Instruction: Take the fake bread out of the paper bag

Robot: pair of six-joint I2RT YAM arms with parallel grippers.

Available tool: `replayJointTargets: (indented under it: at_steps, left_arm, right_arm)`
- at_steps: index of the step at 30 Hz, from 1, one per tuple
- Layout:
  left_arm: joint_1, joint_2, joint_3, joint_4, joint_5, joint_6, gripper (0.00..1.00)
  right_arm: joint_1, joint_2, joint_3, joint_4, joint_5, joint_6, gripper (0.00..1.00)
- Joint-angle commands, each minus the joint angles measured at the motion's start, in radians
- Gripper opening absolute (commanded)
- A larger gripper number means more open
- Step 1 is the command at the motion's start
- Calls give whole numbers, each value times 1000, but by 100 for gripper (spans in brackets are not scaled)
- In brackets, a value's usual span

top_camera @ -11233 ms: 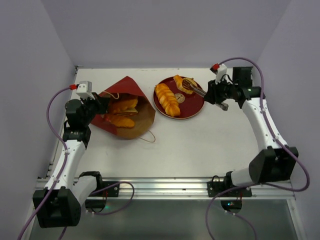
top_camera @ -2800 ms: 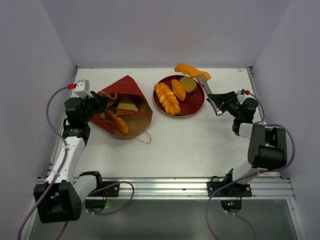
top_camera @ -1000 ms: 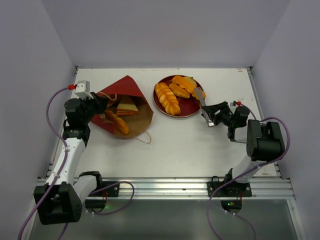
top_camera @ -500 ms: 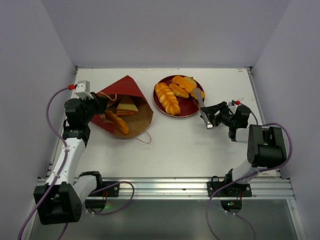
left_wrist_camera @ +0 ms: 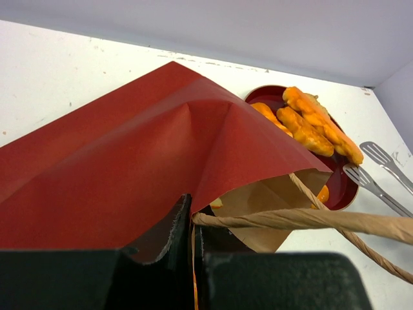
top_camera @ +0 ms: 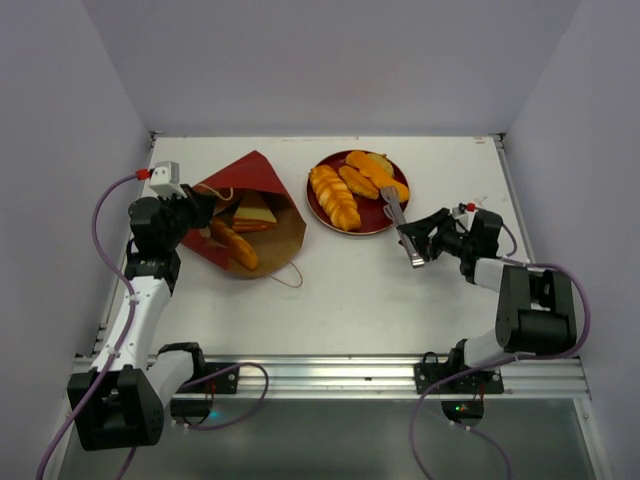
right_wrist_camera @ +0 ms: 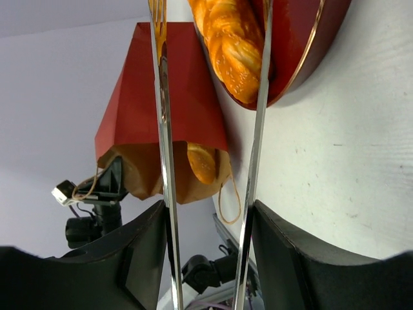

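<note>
On the near right of the counter (top_camera: 340, 290), the right jaws are clamped partway closed around the handle end of a pair of metal tongs (top_camera: 397, 222). The two blades of the tongs stand apart, and the left wrist view shows their slotted tips empty, at the right rim of the dark red plate (top_camera: 365, 226).

Further back on the left lies the paper bag (top_camera: 252, 175), on its side with its mouth facing the near right and one cord handle (top_camera: 293, 272) looped out on the counter. The left jaws are pressed together on the bag's upper rim, holding the mouth up. Some of the fake bread is inside the bag: a long bun (top_camera: 234, 245) on the brown lining and a yellow sandwich wedge (top_camera: 255, 210) just behind it.

Farthest back, the plate carries the rest: a braided loaf (top_camera: 333, 198) on its left half, and two smaller orange pieces (top_camera: 357, 181) beside it on the right
</note>
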Motion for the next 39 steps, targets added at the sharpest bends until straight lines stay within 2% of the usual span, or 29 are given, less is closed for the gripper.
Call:
replayJointTargets:
  at_steps: [1, 8, 14, 17, 20, 23, 24, 26, 27, 29, 35, 39]
  left_arm:
    - [9, -21, -3, 16, -2, 12, 10]
    - [9, -27, -3, 16, -3, 12, 10]
    - [7, -30, 0, 9, -1, 9, 9]
    - [9, -30, 6, 2, 1, 8, 9]
    - [9, -31, 17, -18, -2, 11, 9]
    - [7, -47, 19, -38, -13, 22, 10]
    - [9, -50, 19, -44, -19, 29, 9]
    - [7, -51, 16, -53, -24, 34, 10]
    - [7, -50, 14, -54, -22, 35, 10]
    - [9, -47, 11, -54, -16, 35, 9]
    - [7, -51, 5, -55, -16, 42, 10]
    - [9, -50, 2, -55, -16, 45, 10]
  right_arm:
    - [0, -45, 40, -78, -47, -68, 55]
    - [30, -117, 40, -94, -70, -105, 52]
    - [124, -195, 126, -256, -84, -280, 49]
    - [136, -200, 230, -388, -113, -465, 47]
    - [165, -197, 308, -472, -171, -571, 44]
    - [191, -211, 399, -652, -224, -781, 43]
    - [202, -220, 423, -758, -222, -901, 43]
    - [242, -249, 485, -866, -193, -1031, 43]
    - [263, -260, 505, -975, -170, -1165, 42]
    - [329, -298, 548, -1051, -92, -1322, 43]
    - [472, -349, 608, -1183, 8, -1473, 41]
    - [593, -360, 611, -1195, 5, -1475, 41]
